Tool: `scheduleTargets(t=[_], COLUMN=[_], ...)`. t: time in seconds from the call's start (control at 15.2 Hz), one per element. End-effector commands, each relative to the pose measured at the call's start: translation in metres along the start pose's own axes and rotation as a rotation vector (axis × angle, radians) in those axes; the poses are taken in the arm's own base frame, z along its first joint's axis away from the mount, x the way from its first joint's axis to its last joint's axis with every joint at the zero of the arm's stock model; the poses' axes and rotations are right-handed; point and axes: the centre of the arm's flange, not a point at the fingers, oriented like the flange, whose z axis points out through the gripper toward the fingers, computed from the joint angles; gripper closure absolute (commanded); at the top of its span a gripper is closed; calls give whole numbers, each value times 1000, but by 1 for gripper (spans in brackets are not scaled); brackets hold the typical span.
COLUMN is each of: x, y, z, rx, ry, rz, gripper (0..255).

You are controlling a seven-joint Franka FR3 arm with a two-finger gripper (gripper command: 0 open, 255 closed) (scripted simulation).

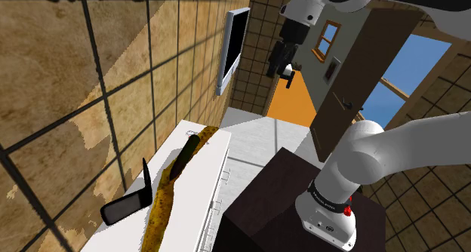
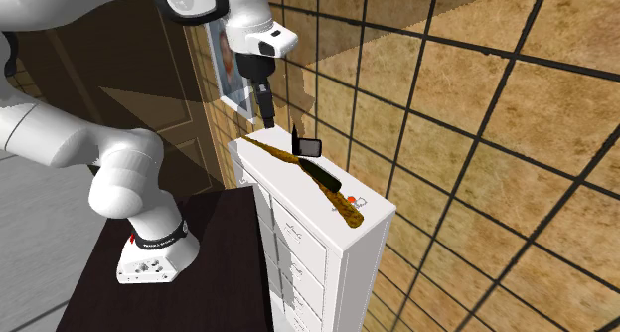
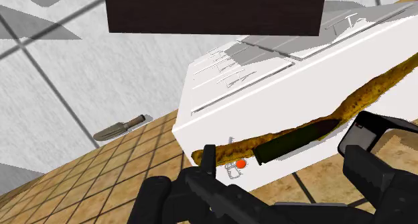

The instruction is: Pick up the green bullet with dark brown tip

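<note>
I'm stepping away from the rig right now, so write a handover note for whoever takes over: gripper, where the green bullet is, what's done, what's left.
Gripper: open, empty, high above the white dresser.
Bullet: dark green tapered piece lying on the dresser top along a rough brown strip, untouched; a black flip-open device sits beside the strip.
Caution: an olive piece with a brown end lies on the floor by the tiled wall; do not confuse them.
Done: nothing grasped yet.
Left: lower over the bullet, close on it, lift.
</note>
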Motion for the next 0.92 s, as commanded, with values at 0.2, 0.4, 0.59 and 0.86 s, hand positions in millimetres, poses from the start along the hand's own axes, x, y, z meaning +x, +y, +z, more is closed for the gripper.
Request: scheduleTargets(t=[0.2, 0.4, 0.59, 0.86], x=[4, 10, 19, 36], y=[-27, -54, -78, -108], z=[31, 63, 95, 139], rx=[-21, -42, -62, -90], ry=[3, 7, 10, 15], rz=[103, 206, 309, 446], gripper=[0, 0, 0, 0])
